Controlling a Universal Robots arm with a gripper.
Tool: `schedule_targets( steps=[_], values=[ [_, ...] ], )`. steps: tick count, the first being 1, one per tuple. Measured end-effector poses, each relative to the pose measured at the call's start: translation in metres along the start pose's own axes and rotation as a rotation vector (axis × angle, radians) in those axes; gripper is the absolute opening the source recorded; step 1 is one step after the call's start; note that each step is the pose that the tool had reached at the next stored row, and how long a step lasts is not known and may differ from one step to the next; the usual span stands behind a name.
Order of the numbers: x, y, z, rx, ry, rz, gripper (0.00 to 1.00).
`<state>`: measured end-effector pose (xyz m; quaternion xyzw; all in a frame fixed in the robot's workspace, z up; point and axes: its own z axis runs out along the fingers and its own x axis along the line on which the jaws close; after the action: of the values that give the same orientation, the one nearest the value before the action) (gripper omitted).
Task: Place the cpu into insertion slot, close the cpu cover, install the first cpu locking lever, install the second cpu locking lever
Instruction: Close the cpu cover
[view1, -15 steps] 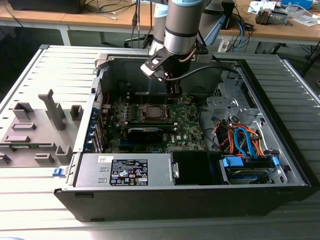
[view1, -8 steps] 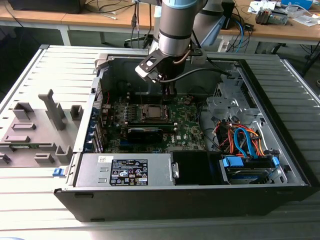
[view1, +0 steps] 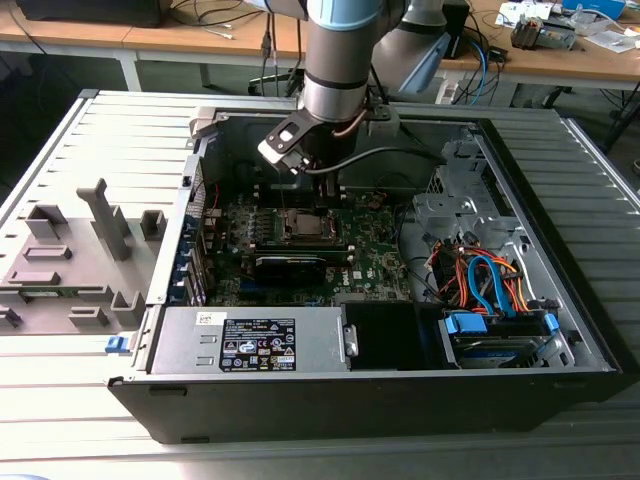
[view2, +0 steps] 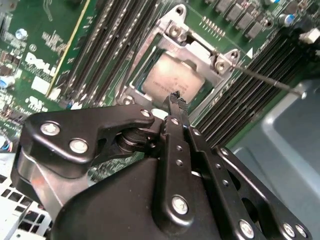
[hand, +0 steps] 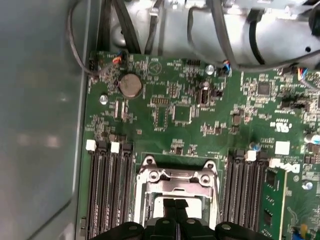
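Inside the case, the cpu sits framed by the cover, directly beneath the gripper, whose fingers are pressed together holding nothing.

The cpu sits in the insertion slot with the cpu cover down, near the middle of the green circuit board.

The cpu is a small flat square with a pale silver-grey metal top, lying level with the board. The slot's dark rim shows as a thin band beside the chip, its pin field hidden beneath. The cpu cover — a thin silver frame with a cut-out centre — appears to lie flat over the slot, framing the chip's top. One locking lever, a thin bare metal rod, sticks out from a corner of the cover across the board, not tucked along the frame.
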<state>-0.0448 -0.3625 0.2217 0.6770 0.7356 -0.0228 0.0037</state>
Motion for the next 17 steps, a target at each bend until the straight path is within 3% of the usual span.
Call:
schedule_targets(
  steps=[1,3,5,7,14,17],
  values=[
    [0.0003,-0.0033,0.0017,-0.0001,0.0005,-0.001,0.11],
    [0.0015,-0.0167,0.0047,-0.0006,0.0052,-0.003,0.11],
    [0.0019,-0.0199,0.0059,-0.0009,0.0071,-0.004,0.11],
    [0.0025,-0.0246,0.0136,-0.0011,0.0094,-0.010,0.11],
    [0.0026,-0.0245,0.0157,-0.0009,0.0083,-0.010,0.11],
    [0.0024,-0.0247,0.0089,-0.0011,0.0082,-0.010,0.11]
  ],
)
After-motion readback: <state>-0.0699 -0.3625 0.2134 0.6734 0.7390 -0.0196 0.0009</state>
